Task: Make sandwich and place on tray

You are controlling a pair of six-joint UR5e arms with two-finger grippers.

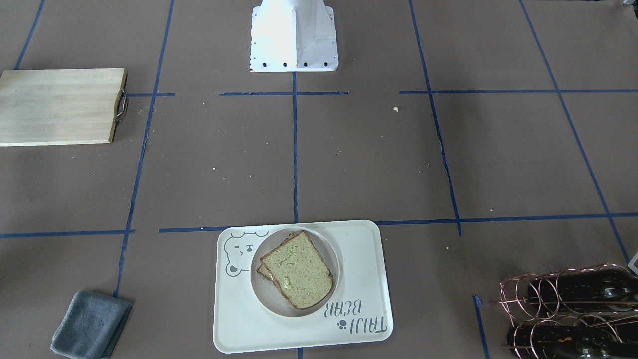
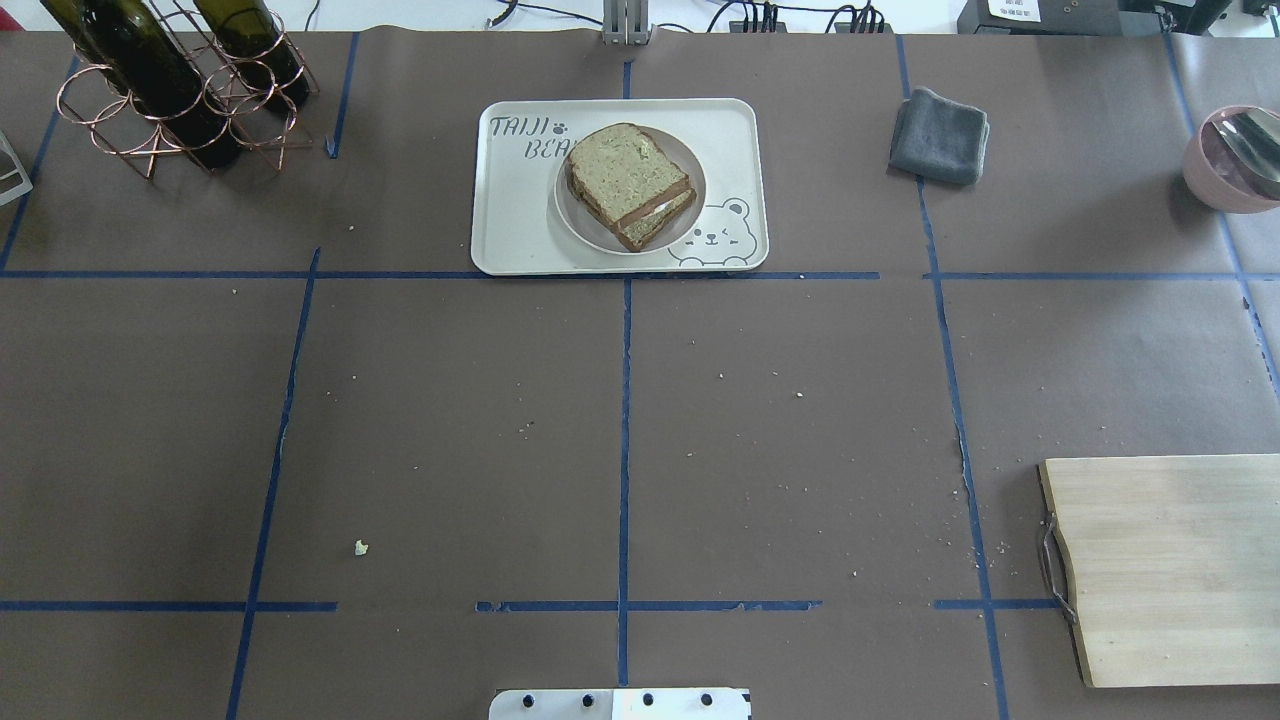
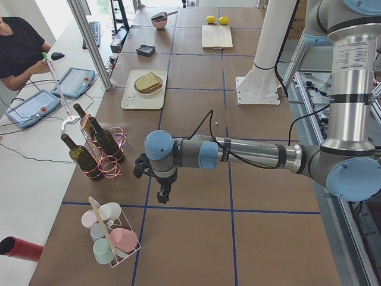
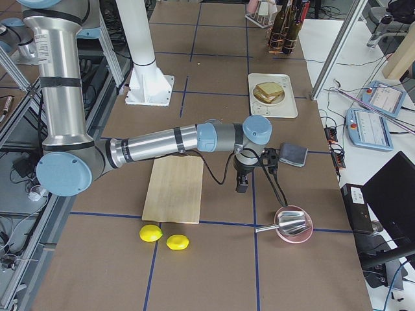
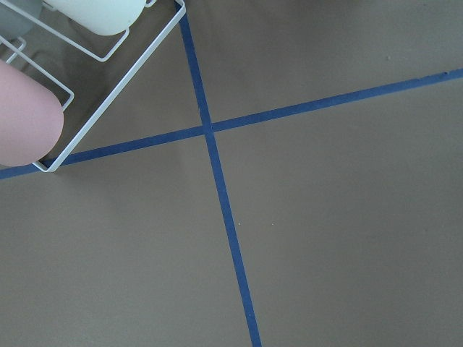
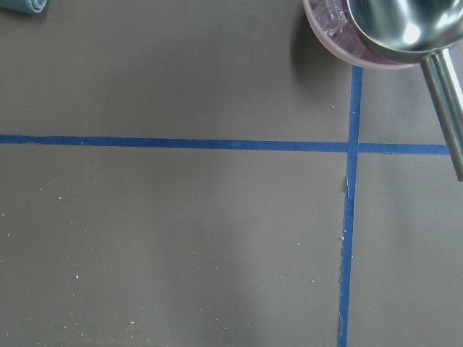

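Brown-crusted greenish bread sandwich (image 2: 630, 180) sits plated on cream bear-printed tray (image 2: 510, 232), well apart from both jaws (cannot tell their spread); a careless reach could topple it

This is a robotics laboratory, not a real kitchen. The table (image 2: 450, 400) is covered with brown paper and divided into squares by blue tape lines (image 2: 624, 450). A white column (image 3: 271, 42) is bolted on it, and two grey-and-blue industrial arms, the left arm (image 3: 250, 154) and the right arm (image 4: 155, 139), reach over it. At a side bench a person (image 3: 18, 44) sits near teach pendants (image 3: 77, 82) with red buttons. An aluminium frame post (image 3: 89, 42) stands at the table's edge.
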